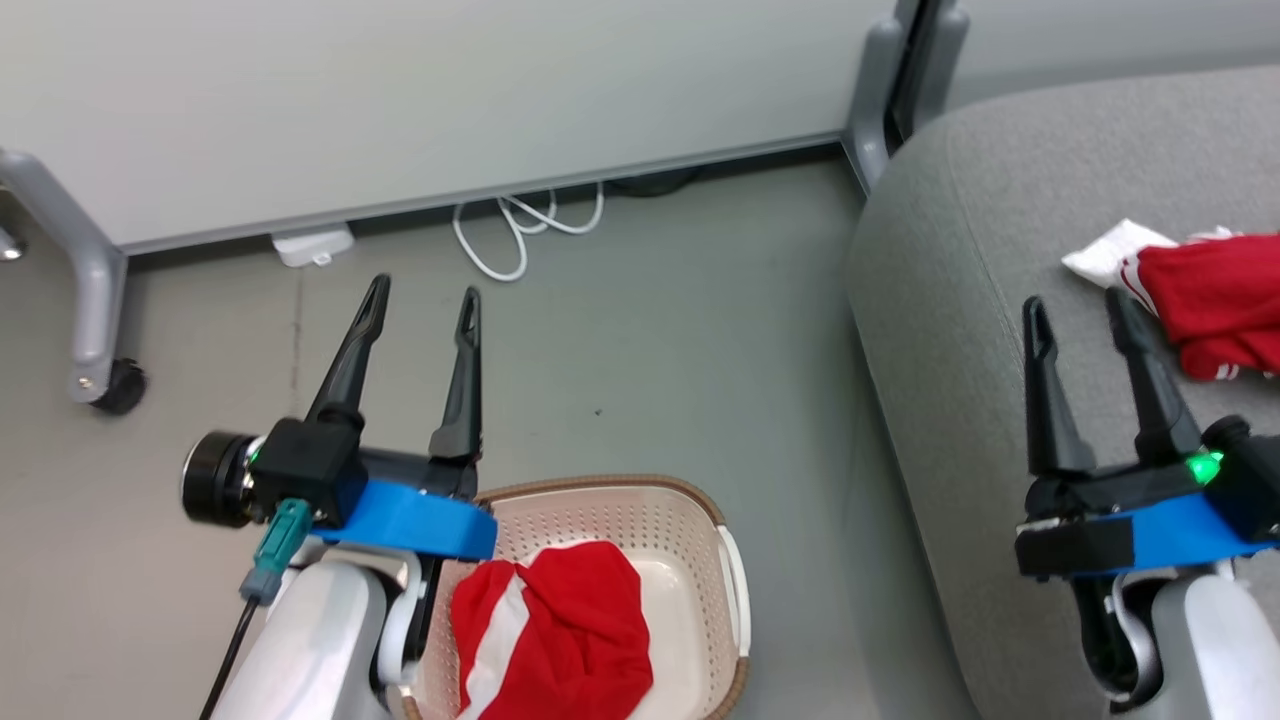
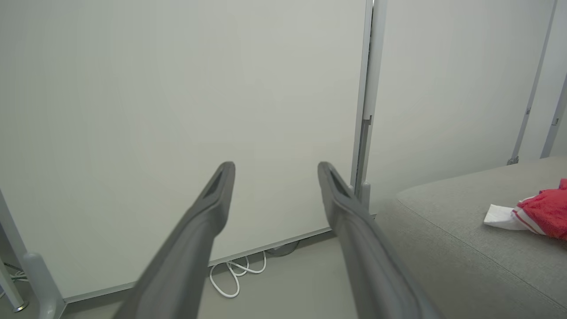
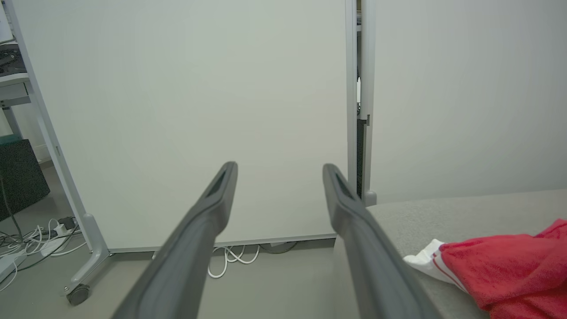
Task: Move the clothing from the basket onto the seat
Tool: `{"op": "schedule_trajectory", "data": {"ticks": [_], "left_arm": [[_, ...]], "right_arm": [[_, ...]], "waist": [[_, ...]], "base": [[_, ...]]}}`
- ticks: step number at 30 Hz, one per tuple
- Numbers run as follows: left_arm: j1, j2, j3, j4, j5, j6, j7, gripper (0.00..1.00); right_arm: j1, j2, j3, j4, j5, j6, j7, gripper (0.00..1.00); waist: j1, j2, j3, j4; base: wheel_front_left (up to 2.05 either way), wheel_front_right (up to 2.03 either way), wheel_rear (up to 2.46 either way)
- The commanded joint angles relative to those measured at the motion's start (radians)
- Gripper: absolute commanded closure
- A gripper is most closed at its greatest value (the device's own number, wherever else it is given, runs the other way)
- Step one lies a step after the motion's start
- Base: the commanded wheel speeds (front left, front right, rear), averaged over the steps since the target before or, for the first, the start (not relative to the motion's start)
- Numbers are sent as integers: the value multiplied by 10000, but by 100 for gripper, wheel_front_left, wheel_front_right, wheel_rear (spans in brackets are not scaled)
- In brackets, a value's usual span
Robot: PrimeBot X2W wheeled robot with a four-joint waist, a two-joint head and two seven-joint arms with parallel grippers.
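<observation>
Red striped garment (image 1: 555, 630) bunched in basket (image 1: 600, 487), no clear long axis. Second garment (image 1: 1215, 300) on grey sofa (image 1: 950, 300) right of basket, white end toward basket. Left gripper (image 1: 425, 292) at basket's left rim, right gripper (image 1: 1075, 302) right of basket: fingers well apart, both empty

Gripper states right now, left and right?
Left gripper: open, holding nothing; one bright red white-striped garment lies in the cream-white perforated plastic basket.
Right gripper: open, holding nothing, over the light grey fabric sofa.
</observation>
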Motion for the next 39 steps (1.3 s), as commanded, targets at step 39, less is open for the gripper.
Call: {"op": "schedule_trajectory", "data": {"ticks": [39], "left_arm": [[2566, -1214, 2915, 609, 1507, -1216, -28, 0]], "right_arm": [[2343, 785, -49, 366, -877, 5, -32, 0]], "waist": [[2, 0, -1745, 1013]], "base": [[0, 0, 0]]}}
